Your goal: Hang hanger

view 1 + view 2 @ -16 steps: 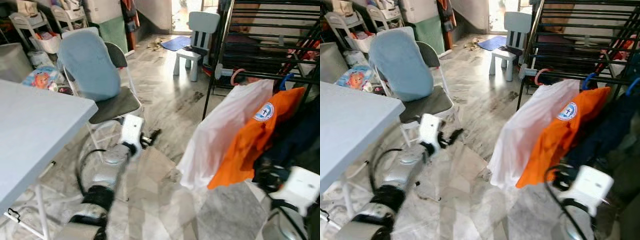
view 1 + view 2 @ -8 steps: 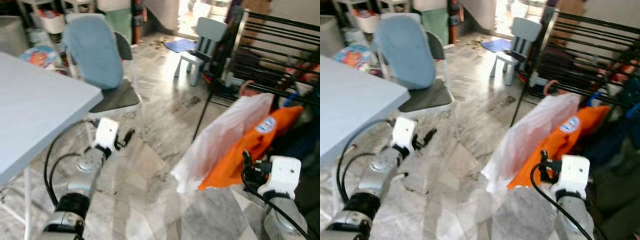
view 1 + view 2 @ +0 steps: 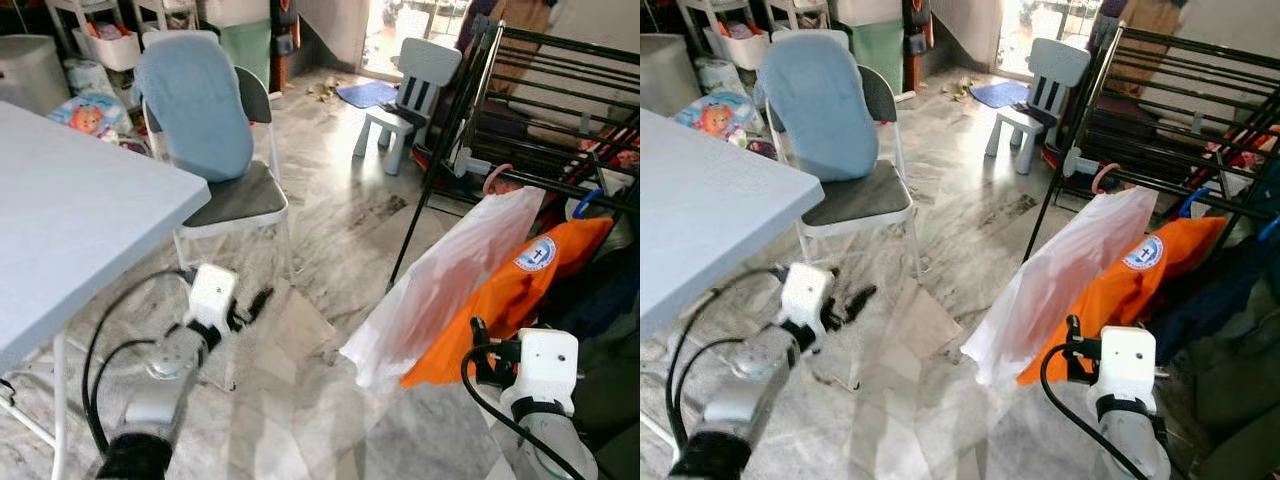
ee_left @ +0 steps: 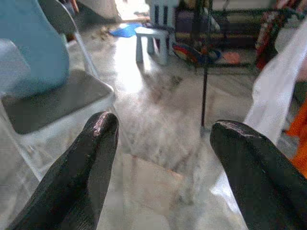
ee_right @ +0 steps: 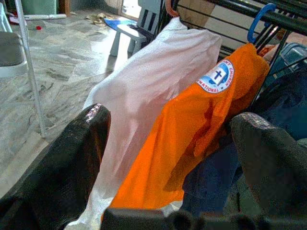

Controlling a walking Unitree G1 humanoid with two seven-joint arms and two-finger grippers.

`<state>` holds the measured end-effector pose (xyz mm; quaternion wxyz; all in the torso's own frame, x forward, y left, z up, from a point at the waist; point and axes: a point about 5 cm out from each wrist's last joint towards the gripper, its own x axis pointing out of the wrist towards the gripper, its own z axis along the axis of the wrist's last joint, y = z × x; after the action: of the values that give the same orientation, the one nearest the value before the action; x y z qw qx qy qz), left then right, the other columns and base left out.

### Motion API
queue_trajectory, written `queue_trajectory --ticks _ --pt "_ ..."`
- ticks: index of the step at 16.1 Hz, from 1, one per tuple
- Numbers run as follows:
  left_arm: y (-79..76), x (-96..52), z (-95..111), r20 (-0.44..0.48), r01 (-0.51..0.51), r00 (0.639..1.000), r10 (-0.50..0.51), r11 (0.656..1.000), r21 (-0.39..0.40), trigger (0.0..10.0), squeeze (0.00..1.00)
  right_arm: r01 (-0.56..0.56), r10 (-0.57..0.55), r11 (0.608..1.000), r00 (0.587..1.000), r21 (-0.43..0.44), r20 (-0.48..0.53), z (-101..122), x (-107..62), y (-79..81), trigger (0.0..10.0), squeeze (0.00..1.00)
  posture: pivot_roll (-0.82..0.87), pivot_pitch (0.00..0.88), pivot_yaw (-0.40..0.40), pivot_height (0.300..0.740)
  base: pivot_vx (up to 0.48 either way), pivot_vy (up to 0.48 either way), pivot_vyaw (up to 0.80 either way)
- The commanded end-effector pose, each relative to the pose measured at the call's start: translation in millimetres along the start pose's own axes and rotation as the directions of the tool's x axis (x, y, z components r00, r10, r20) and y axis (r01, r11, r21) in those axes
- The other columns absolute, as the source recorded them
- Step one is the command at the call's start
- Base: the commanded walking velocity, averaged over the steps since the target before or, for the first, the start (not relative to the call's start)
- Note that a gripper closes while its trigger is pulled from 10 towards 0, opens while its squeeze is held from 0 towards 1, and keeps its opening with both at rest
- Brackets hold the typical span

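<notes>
Hangers already sit on the drying rack [image 3: 560, 110] at the robot's right: a pink hanger [image 3: 494, 179] carries the white shirt [image 3: 455, 275] and a blue hanger [image 3: 588, 200] carries the orange shirt [image 3: 510, 295], both hooked over the same black rail so the clothes drape down toward the floor. Beside the orange shirt hangs a dark blue garment [image 5: 211, 177], packed close against it. No loose hanger shows in either gripper, so by the look of it the hanging is either finished or a further hanger has yet to be fetched.

The right gripper [image 5: 172, 143] points at the two shirts from just in front of them, its fingers spread wide with nothing between them, which suits a hand that has let go or is about to reach. The left gripper [image 4: 163, 158] hangs low over the marble floor [image 3: 330, 220], also spread and empty, aimed toward the rack's leg and away from the work.

Further left stands a white table [image 3: 70, 230], and behind it a folding chair [image 3: 225, 170] with a blue cushion over its back. A small white child's chair [image 3: 410, 90] stands beyond, near the doorway.
</notes>
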<state>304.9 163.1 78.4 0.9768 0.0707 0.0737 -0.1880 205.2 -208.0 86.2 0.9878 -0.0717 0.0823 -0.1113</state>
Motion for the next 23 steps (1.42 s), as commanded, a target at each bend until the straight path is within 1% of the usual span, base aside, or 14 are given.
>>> queue_trajectory --ticks 1,2,4,8,11,12,14,16,17,18,19,20,22,23 --pt "-2.9 6.6 9.2 0.003 0.014 1.0 -0.013 1.0 -0.027 10.0 0.0 0.021 -0.021 1.0 0.999 -0.005 0.048 10.4 2.4 -4.1 10.0 0.0 0.07 0.0 -0.067 0.74 0.0 0.0 0.0" --pt "-6.6 8.9 9.4 -0.013 0.034 0.999 -0.035 0.998 -0.061 10.0 0.0 0.032 -0.032 0.999 0.998 -0.001 0.061 13.7 4.9 -4.7 10.0 0.0 0.06 0.0 -0.054 0.74 0.0 0.0 0.0" --pt "-13.3 12.4 10.9 -0.006 0.065 0.998 -0.066 0.997 -0.043 10.0 0.0 0.063 -0.063 0.998 0.995 0.007 0.082 18.7 6.6 -7.0 10.0 0.0 0.04 0.0 -0.033 0.74 0.0 0.0 0.0" --pt "-18.0 6.7 7.6 -0.023 0.033 0.999 -0.035 0.997 -0.075 10.0 0.0 0.137 -0.14 0.99 0.986 0.039 0.092 17.5 -5.9 -14.1 10.0 0.0 0.03 0.0 -0.024 0.74 0.0 0.0 0.0" --pt "-39.2 6.3 0.7 -0.037 0.048 0.998 -0.051 0.995 -0.09 10.0 0.0 0.178 -0.183 0.981 0.981 0.08 0.063 13.9 -8.2 -15.4 10.0 0.0 0.01 0.0 -0.022 0.74 0.0 0.0 0.0" --pt "-46.6 7.2 1.9 -0.031 0.091 0.995 -0.093 0.993 -0.073 10.0 0.0 0.18 -0.185 0.981 0.98 0.078 0.067 14.7 -8.7 -15.0 10.0 0.0 0.0 0.0 -0.024 0.74 0.0 0.0 0.0" --pt "-57.0 10.0 7.6 -0.004 0.201 0.98 -0.201 0.979 0.018 10.0 0.0 0.18 -0.186 0.98 0.98 0.08 0.069 15.5 -8.4 -15.1 10.0 0.0 0.01 0.0 -0.026 0.74 0.0 0.0 0.0" --pt "-59.4 17.0 22.3 0.068 0.287 0.949 -0.309 0.931 0.226 10.0 0.0 0.171 -0.176 0.983 0.981 0.066 0.076 16.0 -6.0 -15.5 10.0 0.0 0.0 0.0 -0.021 0.74 0.0 0.0 0.0" --pt "-48.4 23.9 30.3 0.086 0.268 0.947 -0.31 0.907 0.325 10.0 0.0 0.178 -0.183 0.982 0.979 0.063 0.086 18.1 -4.3 -17.6 10.0 0.0 0.0 0.0 -0.015 0.74 0.0 0.0 0.0" --pt "-27.2 28.3 31.1 0.053 0.216 0.969 -0.241 0.931 0.293 10.0 0.0 0.188 -0.194 0.98 0.976 0.062 0.095 20.4 -4.1 -20.3 10.0 0.0 0.0 0.0 -0.013 0.74 0.0 0.0 0.0" --pt "-10.2 26.0 29.5 0.032 0.179 0.98 -0.198 0.938 0.298 10.0 0.0 0.191 -0.197 0.979 0.976 0.064 0.094 19.9 -4.0 -21.6 10.0 0.0 0.02 0.0 -0.016 0.74 0.0 0.0 0.0" --pt "6.9 17.7 24.7 0.01 0.154 0.986 -0.167 0.931 0.331 10.0 0.0 0.19 -0.195 0.98 0.977 0.064 0.088 17.7 -4.0 -21.3 10.0 0.0 0.03 0.0 -0.018 0.74 0.0 0.0 0.0" --pt "38.9 -5.3 6.2 -0.07 0.11 0.993 -0.092 0.938 0.328 10.0 0.0 0.163 -0.169 0.984 0.982 0.068 0.081 15.2 -1.0 -17.3 10.0 0.0 0.08 0.0 -0.031 0.74 0.0 0.0 0.0" --pt "56.2 -26.5 -8.2 -0.119 0.082 0.992 -0.046 0.944 0.32 10.0 0.0 0.148 -0.154 0.986 0.985 0.072 0.08 14.7 2.2 -13.5 10.0 0.0 0.1 0.0 -0.039 0.74 0.0 0.0 0.0"
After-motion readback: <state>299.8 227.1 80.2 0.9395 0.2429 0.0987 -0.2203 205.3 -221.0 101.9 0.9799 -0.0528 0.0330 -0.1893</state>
